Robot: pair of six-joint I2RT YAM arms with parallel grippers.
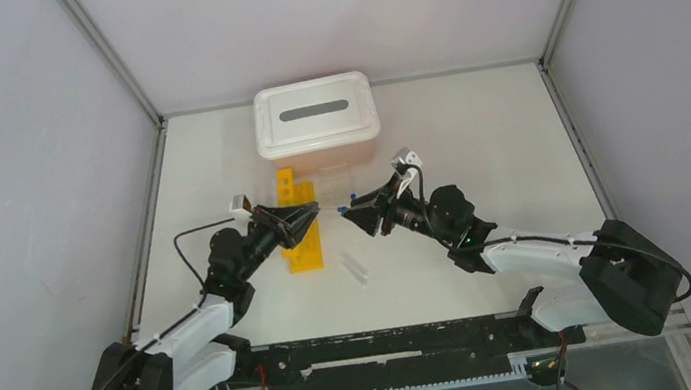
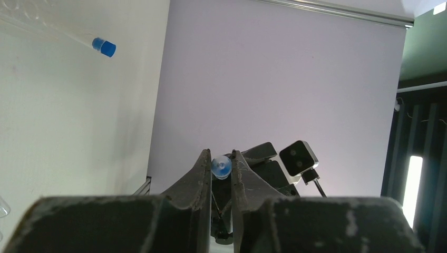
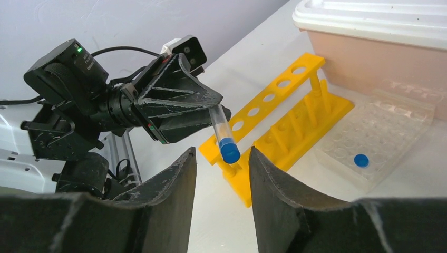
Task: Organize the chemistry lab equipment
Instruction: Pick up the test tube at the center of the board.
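Right wrist: tube slanted, cap-down

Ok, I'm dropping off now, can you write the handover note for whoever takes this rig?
Left end effector: shut on a blue-capped tube, cap pointing at the right arm.
Right end effector: open, empty, facing that cap, not touching.
Yellow rack: visible holes empty.
Clear gridded rack: another capped tube at its edge.
Two clear tubes lie loose on the table.
Left to do: rack the held tube, then the loose ones.
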